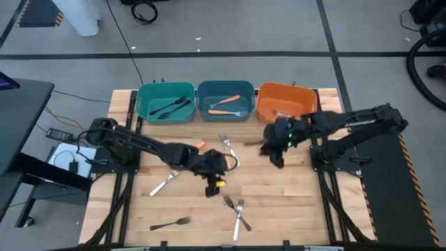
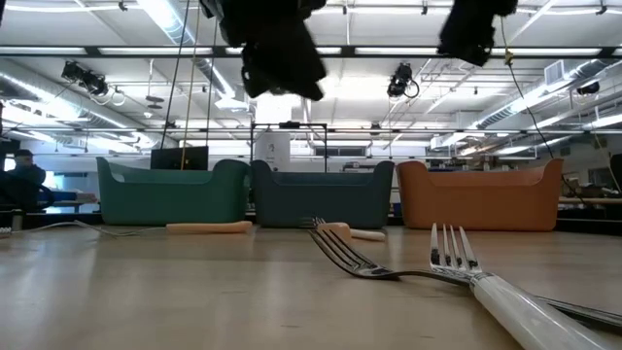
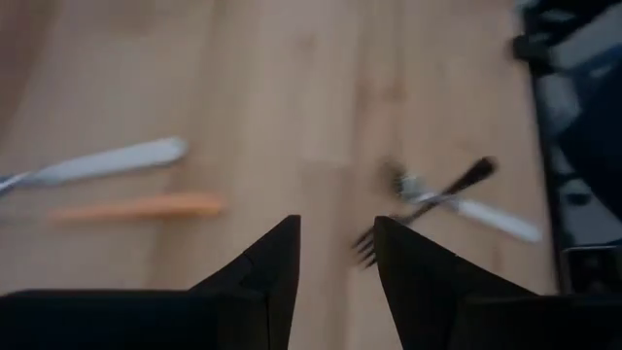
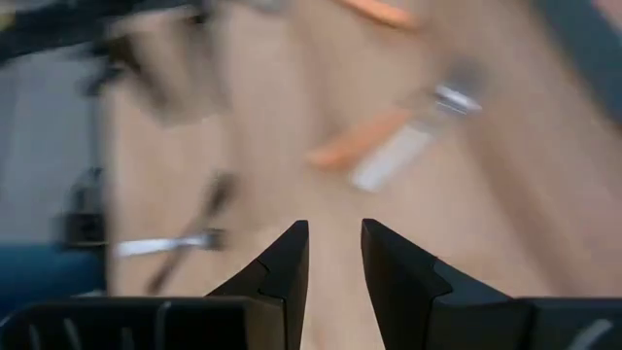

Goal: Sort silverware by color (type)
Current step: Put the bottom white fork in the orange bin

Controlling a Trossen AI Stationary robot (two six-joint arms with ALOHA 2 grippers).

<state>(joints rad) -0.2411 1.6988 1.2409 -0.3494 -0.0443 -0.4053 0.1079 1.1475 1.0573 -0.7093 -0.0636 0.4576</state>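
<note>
Left end effector (image 1: 212,183): over mid-table, fingers (image 3: 272,258) spread, nothing between them
Right end effector (image 1: 273,155): above the table just in front of the orange bin (image 1: 259,104), fingers (image 4: 282,258) parted, empty
Teal bin (image 1: 141,104): back row, left; holds black utensils (image 1: 171,107)
Blue bin (image 1: 202,104): back row, middle; holds orange-handled pieces (image 1: 226,102)
Silver fork and black fork: crossed near the table's front edge, middle
Black fork (image 1: 169,224): front left of the table (image 1: 293,202)
Silver utensil (image 1: 164,183): lies left of the left end effector
Low view: white-handled fork (image 2: 486,282) close to the lens
</note>
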